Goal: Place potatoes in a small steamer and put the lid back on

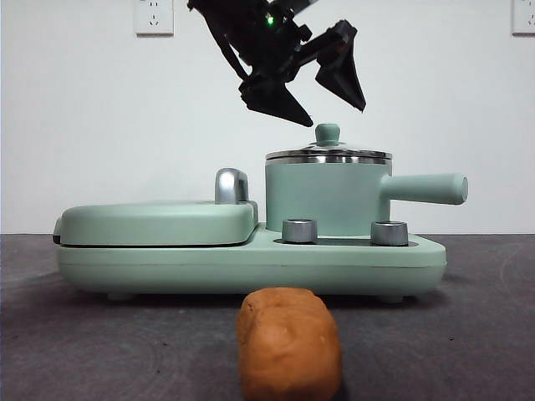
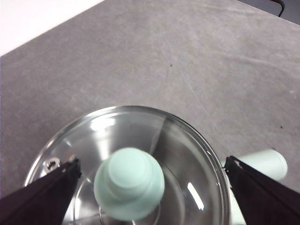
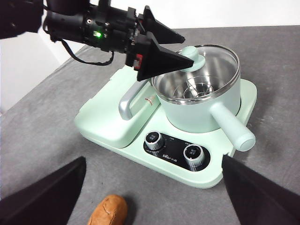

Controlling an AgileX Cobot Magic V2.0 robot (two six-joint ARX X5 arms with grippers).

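Front view: left gripper (image 1: 322,107) wide open, empty, just above lid (image 1: 328,154) knob.

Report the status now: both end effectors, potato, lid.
Left end effector open above the lid knob, not gripping. Right end effector open, waiting above the table. Potato on the table before the small steamer; lid on.

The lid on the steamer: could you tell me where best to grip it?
Probably by the mint knob, from straight above: it stands upright at the centre of the lid, and the open left gripper already hangs over it.
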